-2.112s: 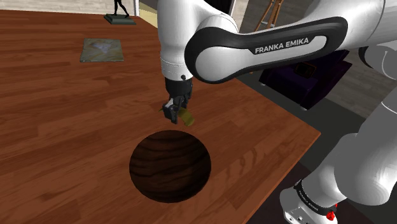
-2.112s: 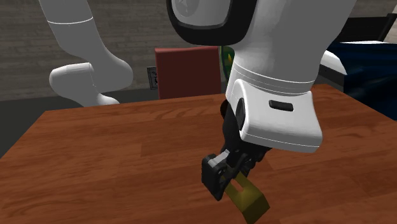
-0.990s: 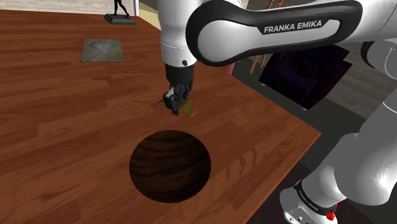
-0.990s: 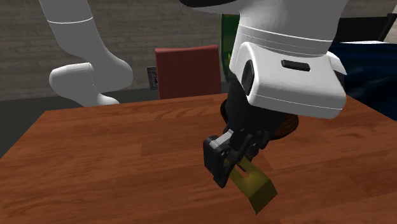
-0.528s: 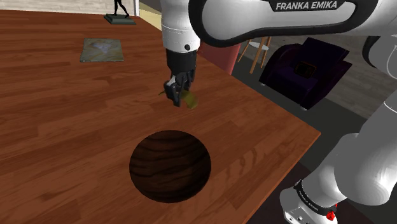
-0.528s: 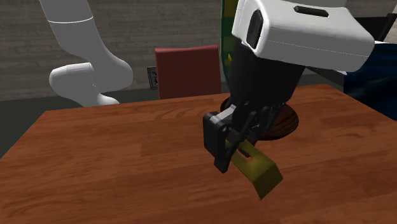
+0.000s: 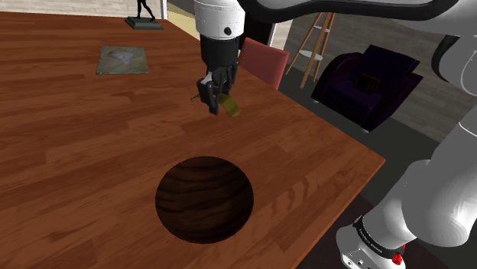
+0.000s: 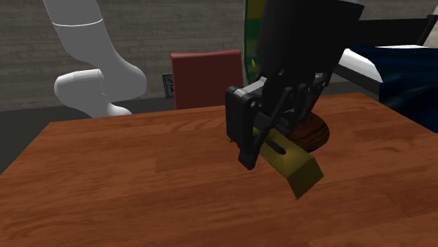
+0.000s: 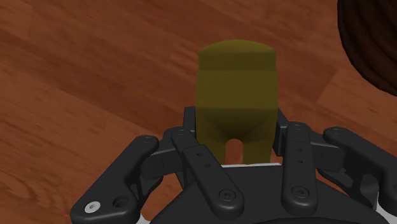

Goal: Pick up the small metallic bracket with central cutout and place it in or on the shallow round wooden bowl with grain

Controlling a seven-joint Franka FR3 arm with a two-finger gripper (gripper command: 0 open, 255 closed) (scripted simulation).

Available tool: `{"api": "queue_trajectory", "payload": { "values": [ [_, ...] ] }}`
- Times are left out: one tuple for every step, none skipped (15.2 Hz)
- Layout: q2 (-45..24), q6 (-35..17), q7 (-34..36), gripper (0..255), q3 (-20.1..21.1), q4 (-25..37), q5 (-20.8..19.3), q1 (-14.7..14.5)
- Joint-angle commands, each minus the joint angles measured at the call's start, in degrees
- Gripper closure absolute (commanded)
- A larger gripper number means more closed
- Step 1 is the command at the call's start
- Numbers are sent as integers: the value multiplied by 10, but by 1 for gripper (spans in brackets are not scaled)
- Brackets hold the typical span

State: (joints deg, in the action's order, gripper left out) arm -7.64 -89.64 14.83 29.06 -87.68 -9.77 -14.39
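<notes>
- The black gripper (image 7: 214, 96) was pictured clamped on the olive-yellow bracket (image 7: 228, 106), which was held above the wooden tabletop (image 7: 69, 160) and, judging by the second ext. view, clear of it.
- In the wrist view, the bracket (image 9: 236, 89) was seen pinched at its slotted end btwn the two fingers, w/ its rounded free end pointing away from the hand.
- The bracket's long axis was shown running out from the fingertips and slanting down toward the table.
- The dark, grained wooden bowl (image 7: 204, 199) was seen resting on the table, apart from the gripper and nearer the shoulder view's bottom edge, i.e. on the stand's side of the hand.
- In the wrist view, the bowl's rim (image 9: 375, 44) was caught off to one side, beyond the bracket's free end. The hand was therefore judged to be not yet over the bowl.
- A carry back toward the stand, then a lowering, was judged to be what the next move called for.
- Nothing was seen on the table btwn gripper and bowl.
- A flat grey mat (image 7: 122, 59) and a small dark statuette (image 7: 143, 14) were seen at the table's far end.
- Beyond the table edge, a red chair (image 7: 264, 63), a dark armchair (image 7: 367, 80) and a wooden ladder-type frame (image 7: 319, 38) were visible.
</notes>
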Motion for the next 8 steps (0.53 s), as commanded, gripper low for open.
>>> {"api": "queue_trajectory", "payload": {
  "values": [
    [6,6,10,255,5,-1,4,-6],
    [12,7,22,255,10,-7,7,-12],
    [17,7,33,255,16,-12,10,-18],
    [21,8,45,255,21,-16,13,-24],
    [25,9,57,255,27,-20,15,-31],
    [28,10,69,255,32,-23,17,-37],
    [30,12,81,255,38,-25,19,-44],
    [32,13,94,255,44,-26,21,-51]
  ]
}}
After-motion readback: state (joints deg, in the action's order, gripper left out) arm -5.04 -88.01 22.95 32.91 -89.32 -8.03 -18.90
